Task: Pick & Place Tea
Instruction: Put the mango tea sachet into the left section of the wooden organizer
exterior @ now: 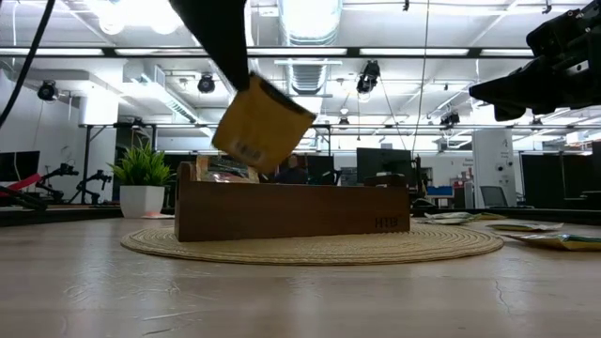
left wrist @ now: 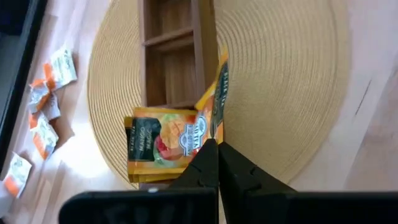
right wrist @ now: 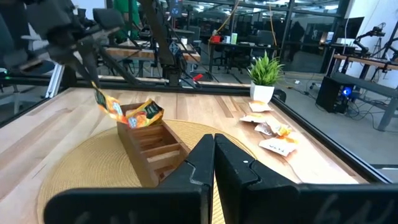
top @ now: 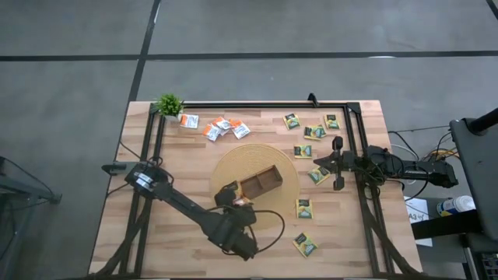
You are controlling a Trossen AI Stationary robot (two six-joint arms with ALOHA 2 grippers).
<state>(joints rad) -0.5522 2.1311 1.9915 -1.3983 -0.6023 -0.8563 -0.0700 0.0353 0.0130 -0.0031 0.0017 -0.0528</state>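
One sachet in play: the rest lie in the tray or scattered on the surface point(top: 187, 257).
High view: the left hand point(top: 236, 204) is over the near end of the wooden tray point(top: 261, 183) on the round woven mat point(top: 288, 167). The right hand point(top: 335, 163) waits near the right edge, fingers together on nothing. Loose tea sachets lie by the potted plant point(top: 169, 104) and on the right.
Low view: the held sachet point(exterior: 261, 124) hangs above the tray's point(exterior: 291, 211) end, tilted, one corner lowest.
Left wrist view: the left hand point(left wrist: 217, 148) is pinched tight on the sachet's point(left wrist: 217, 93) edge. It stands edge-on, long side along the tray wall point(left wrist: 208, 56). Another sachet point(left wrist: 163, 140) lies flat at the tray's end.
Right wrist view: the sachet point(right wrist: 107, 104) dangles just beside the end compartment.
Doing it well: probably line the sachet up with a compartment, lower until its corner is inside, then let go, clear of the wall.
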